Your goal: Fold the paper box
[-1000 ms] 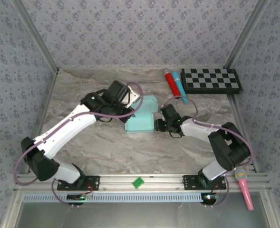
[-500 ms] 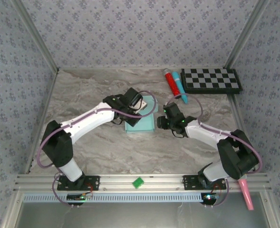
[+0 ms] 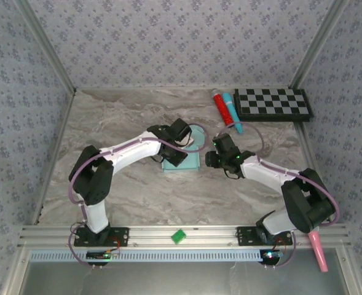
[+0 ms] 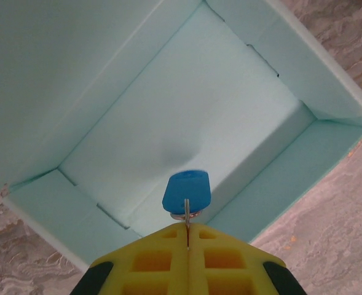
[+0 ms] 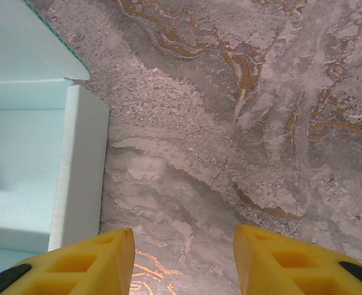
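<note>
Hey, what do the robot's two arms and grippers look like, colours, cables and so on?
The left arm and right arm have white link shells with black joints, and a purple cable loops along each. The left gripper and right gripper have yellow fingers with square cut-outs, black at the base.

Your left arm (image 3: pixel 131 147) hides half the paper box (image 3: pixel 190 161) from above; the right wrist view's left edge crops it too.
</note>
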